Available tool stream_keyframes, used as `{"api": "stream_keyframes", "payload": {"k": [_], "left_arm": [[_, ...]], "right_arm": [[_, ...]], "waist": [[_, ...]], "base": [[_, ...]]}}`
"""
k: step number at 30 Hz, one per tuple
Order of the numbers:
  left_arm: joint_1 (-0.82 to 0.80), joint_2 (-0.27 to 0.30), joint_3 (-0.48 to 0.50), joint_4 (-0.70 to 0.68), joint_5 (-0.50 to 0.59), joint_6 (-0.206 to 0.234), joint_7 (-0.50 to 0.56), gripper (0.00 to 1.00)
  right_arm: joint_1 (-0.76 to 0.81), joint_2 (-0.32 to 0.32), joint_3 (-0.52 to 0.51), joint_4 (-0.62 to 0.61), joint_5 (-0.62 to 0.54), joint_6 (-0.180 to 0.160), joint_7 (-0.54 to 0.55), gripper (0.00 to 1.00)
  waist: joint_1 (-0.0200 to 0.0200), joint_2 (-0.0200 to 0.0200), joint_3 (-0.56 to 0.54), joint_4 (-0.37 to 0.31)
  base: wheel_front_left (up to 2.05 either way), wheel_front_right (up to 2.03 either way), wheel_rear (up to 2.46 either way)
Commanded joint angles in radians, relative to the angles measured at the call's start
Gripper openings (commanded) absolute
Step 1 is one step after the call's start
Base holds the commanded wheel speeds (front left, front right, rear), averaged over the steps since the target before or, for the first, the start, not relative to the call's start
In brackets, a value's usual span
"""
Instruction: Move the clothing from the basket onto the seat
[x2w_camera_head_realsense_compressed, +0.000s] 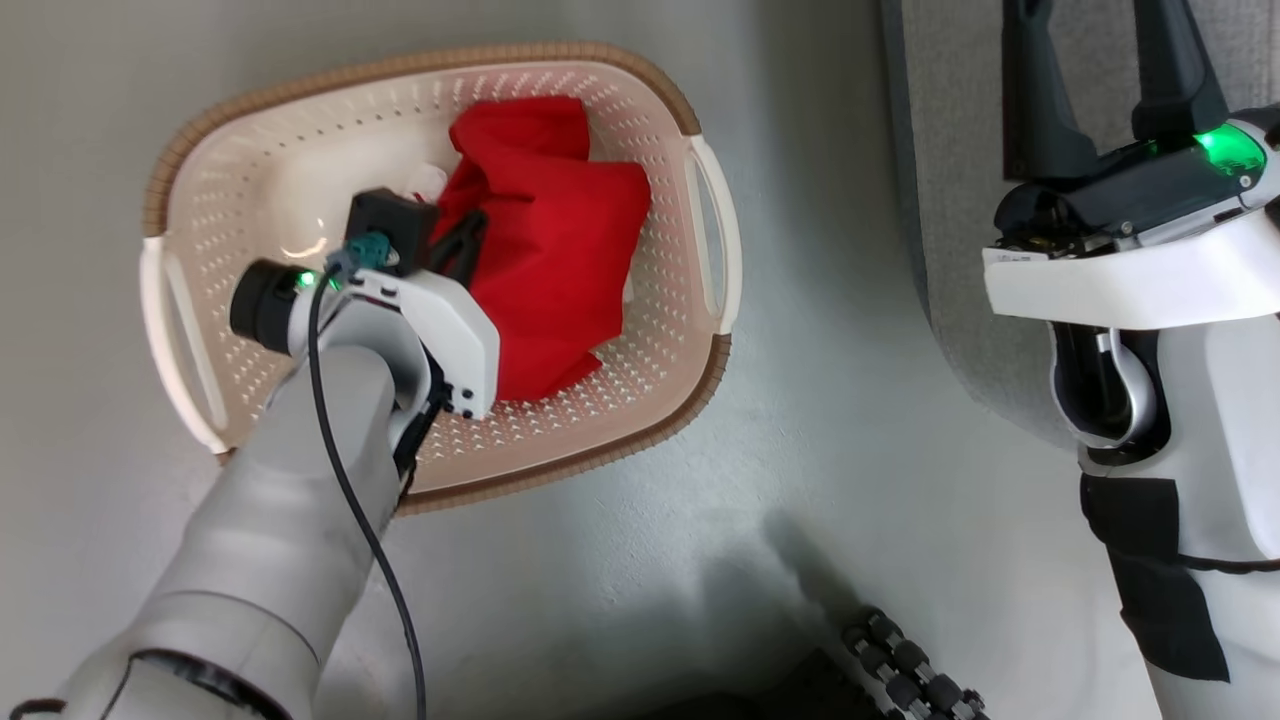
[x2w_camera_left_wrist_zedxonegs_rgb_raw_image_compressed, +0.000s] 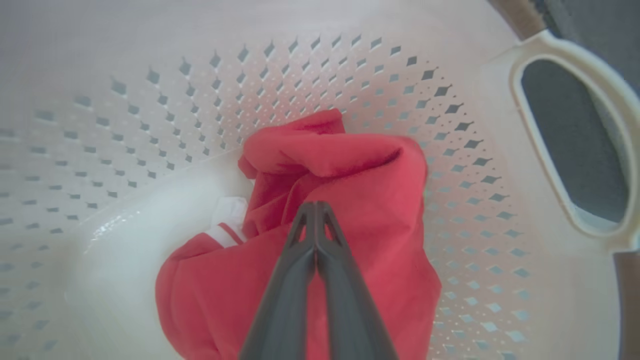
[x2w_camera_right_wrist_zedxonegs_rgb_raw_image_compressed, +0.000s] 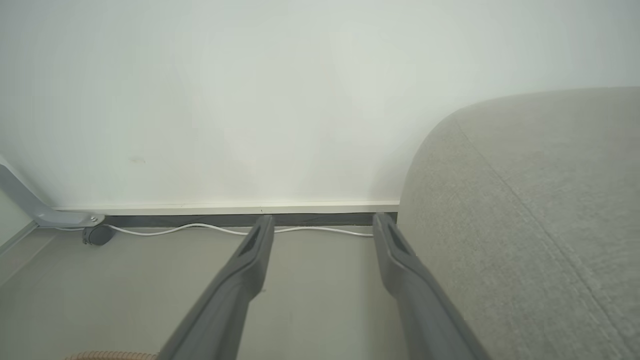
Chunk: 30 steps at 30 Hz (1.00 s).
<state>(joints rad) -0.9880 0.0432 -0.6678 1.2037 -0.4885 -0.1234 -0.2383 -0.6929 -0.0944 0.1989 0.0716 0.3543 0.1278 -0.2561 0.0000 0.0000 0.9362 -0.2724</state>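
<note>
The basket (x2w_camera_head_realsense_compressed: 420, 65) stands on the floor at the left of the head view, cream and perforated with a brown rim. Inside it lies the clothing (x2w_camera_head_realsense_compressed: 560, 250), a crumpled bright red heap against the right-hand wall. My left gripper (x2w_camera_head_realsense_compressed: 470, 235) reaches down into the basket from the lower left. In the left wrist view its fingers meet at the tips, so the left gripper (x2w_camera_left_wrist_zedxonegs_rgb_raw_image_compressed: 315, 205) is shut and empty above the clothing (x2w_camera_left_wrist_zedxonegs_rgb_raw_image_compressed: 360, 175); a white trim (x2w_camera_left_wrist_zedxonegs_rgb_raw_image_compressed: 227, 215) peeks out at the left. My right gripper (x2w_camera_head_realsense_compressed: 1105, 40) stands open beside the grey seat (x2w_camera_head_realsense_compressed: 950, 200).
In the right wrist view my open right gripper (x2w_camera_right_wrist_zedxonegs_rgb_raw_image_compressed: 325, 222) points over bare floor toward a wall with a baseboard and a white cable (x2w_camera_right_wrist_zedxonegs_rgb_raw_image_compressed: 200, 227). The seat (x2w_camera_right_wrist_zedxonegs_rgb_raw_image_compressed: 525, 225) bulges at its right. A grey leg with a caster (x2w_camera_right_wrist_zedxonegs_rgb_raw_image_compressed: 95, 232) stands at the left. Black rollers (x2w_camera_head_realsense_compressed: 910, 670) show low down.
</note>
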Motion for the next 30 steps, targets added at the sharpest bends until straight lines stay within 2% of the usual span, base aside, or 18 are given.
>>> {"api": "stream_keyframes", "payload": {"k": [1,11,17,21,22,23,24,30], "left_arm": [[0.051,0.007,0.002,-0.021,-0.018,-0.007,-0.01,0.0],[0.15,0.007,-0.073,-0.112,-0.137,-0.007,-0.023,0.0],[0.202,0.007,-0.048,-0.184,-0.136,-0.004,-0.023,0.0],[0.259,0.007,0.014,-0.26,-0.099,0.025,-0.023,0.0],[0.277,0.007,0.035,-0.282,-0.087,0.028,-0.023,0.07],[0.295,0.007,0.053,-0.305,-0.066,0.034,-0.023,0.8],[0.315,0.008,0.073,-0.328,-0.047,0.039,-0.023,1.0],[0.457,0.017,0.228,-0.476,0.052,0.064,-0.023,1.0]], "right_arm": [[0.033,-0.005,0.004,-0.016,-0.002,0.003,-0.006,1.0],[0.081,-0.052,-0.016,0.025,-0.022,0.003,-0.006,1.0],[0.114,-0.066,-0.02,0.059,-0.028,0.003,-0.006,1.0],[0.145,-0.071,-0.022,0.09,-0.03,0.003,-0.006,1.0],[0.153,-0.072,-0.023,0.099,-0.031,0.003,-0.006,1.0],[0.163,-0.072,-0.024,0.108,-0.031,0.003,-0.006,1.0],[0.173,-0.073,-0.025,0.117,-0.031,0.003,-0.006,1.0],[0.24,-0.068,-0.029,0.162,-0.035,0.003,-0.006,1.0]], "waist": [[0.0,0.0,-0.037,0.02],[0.0,0.0,-0.201,0.09],[0.0,0.0,-0.298,0.121],[0.0,0.0,-0.381,0.141],[0.0,0.0,-0.403,0.146],[0.0,0.0,-0.424,0.151],[0.0,0.0,-0.445,0.155],[0.0,0.0,-0.565,0.184]], "base": [[0.0,0.0,0.0],[0.0,0.0,0.0],[0.0,0.0,0.0],[0.0,0.0,0.0],[0.0,0.0,0.0],[0.0,0.0,0.0],[0.0,0.0,0.0],[0.0,0.0,0.0]]}}
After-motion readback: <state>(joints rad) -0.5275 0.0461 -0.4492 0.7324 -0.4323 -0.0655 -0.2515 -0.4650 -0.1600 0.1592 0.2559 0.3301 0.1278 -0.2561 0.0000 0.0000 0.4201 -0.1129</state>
